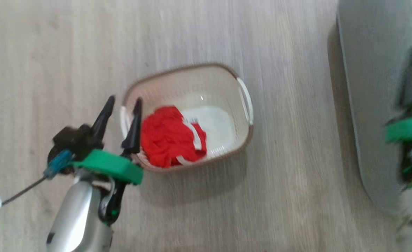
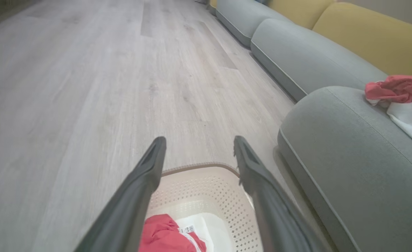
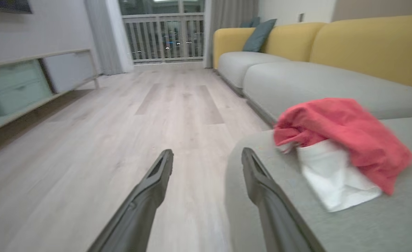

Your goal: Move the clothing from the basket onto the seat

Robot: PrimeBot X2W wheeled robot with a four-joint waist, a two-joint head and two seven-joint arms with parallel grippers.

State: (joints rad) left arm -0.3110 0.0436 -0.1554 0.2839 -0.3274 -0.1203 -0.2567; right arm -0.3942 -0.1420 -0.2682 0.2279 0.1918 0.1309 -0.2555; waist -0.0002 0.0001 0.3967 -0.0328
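Soft, even indoor light; in the right wrist view it is dark outside the window (image 3: 162,31) at the far end. Motion blur smears the head view and streaks the floor (image 1: 51,52) grain. The basket (image 1: 188,70) casts a soft shadow below itself. Both wrist views bend at the edges, and the near fingers (image 2: 146,175) look soft.

Low sideboard (image 3: 34,80) stands on pale wood floor (image 3: 121,140) — yellow backrests (image 3: 367,45) opposite.

Head camera overhead on basket (image 1: 198,84), both wrist cameras share seat (image 2: 349,168)
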